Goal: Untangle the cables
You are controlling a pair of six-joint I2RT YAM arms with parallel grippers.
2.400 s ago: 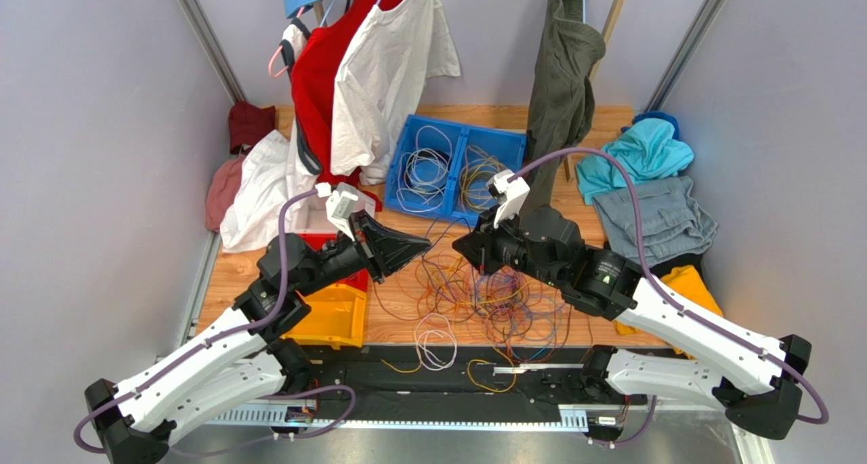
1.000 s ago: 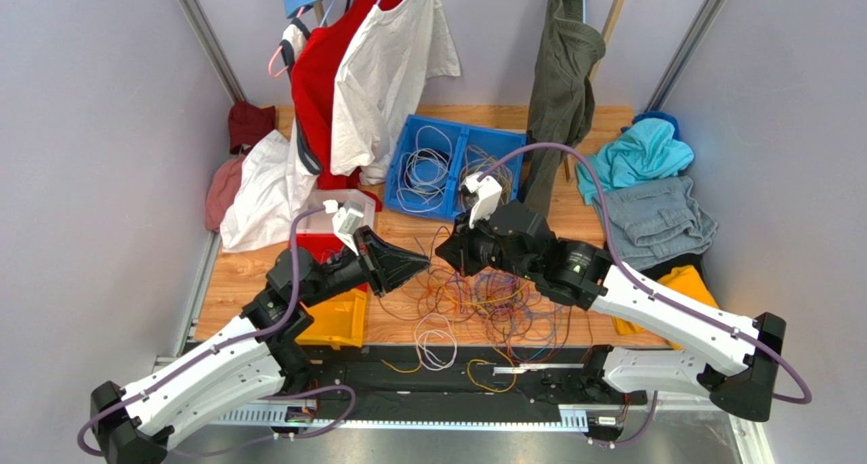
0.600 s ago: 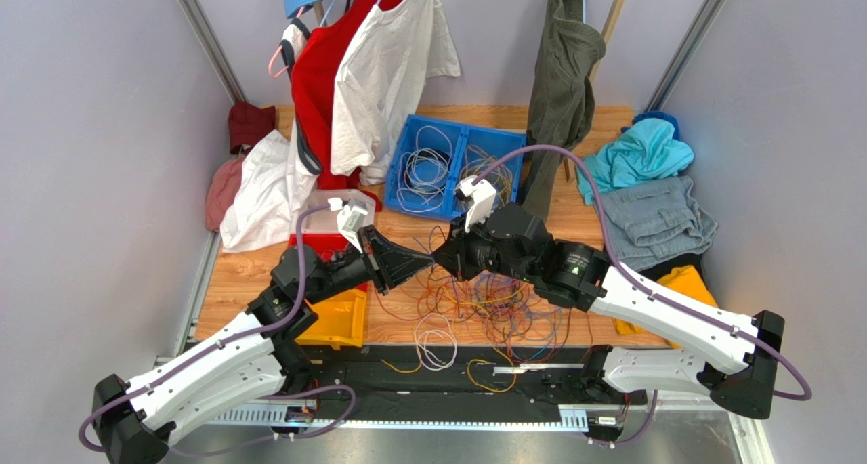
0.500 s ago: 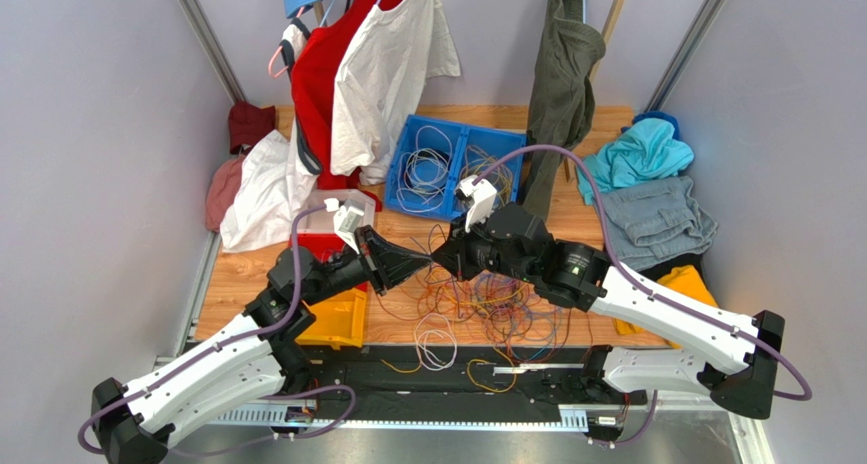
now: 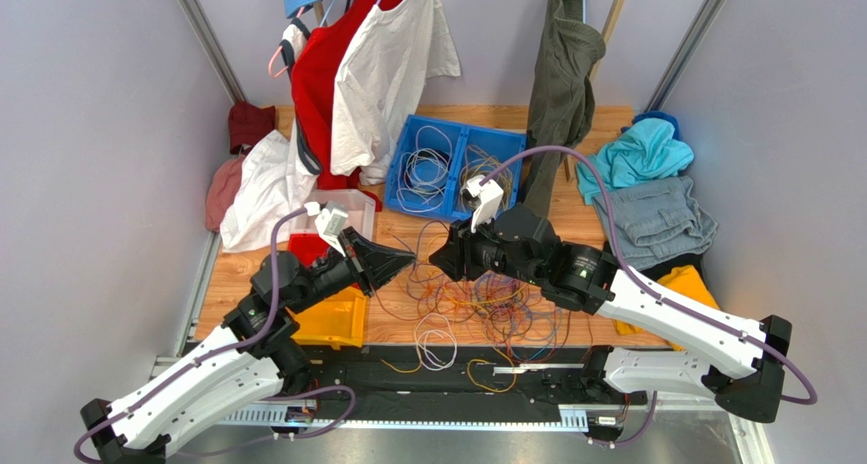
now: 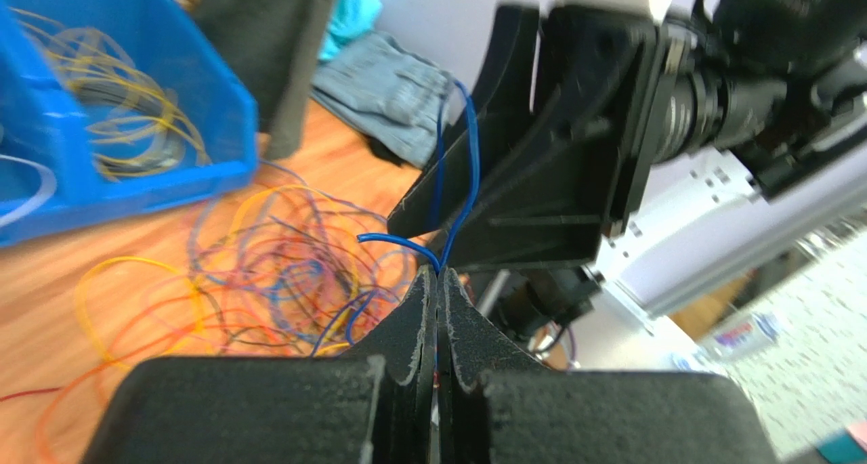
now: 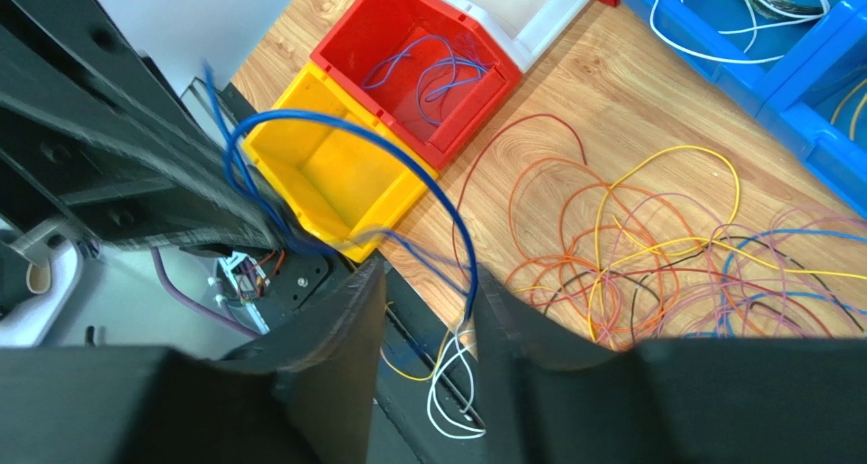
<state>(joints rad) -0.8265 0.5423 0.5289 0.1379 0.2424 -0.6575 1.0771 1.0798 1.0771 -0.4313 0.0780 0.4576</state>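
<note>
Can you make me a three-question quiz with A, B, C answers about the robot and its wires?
1. Which bin holds blue cables? A yellow bin B red bin C neither
2. What colour cable do the jaws of the left gripper pinch? A white B blue C orange
3. The jaws of the right gripper are: A open B shut C hidden
Answers: B, blue loops lie inside it; B, a blue cable leaves the shut jaws; A, a gap shows between them.
</note>
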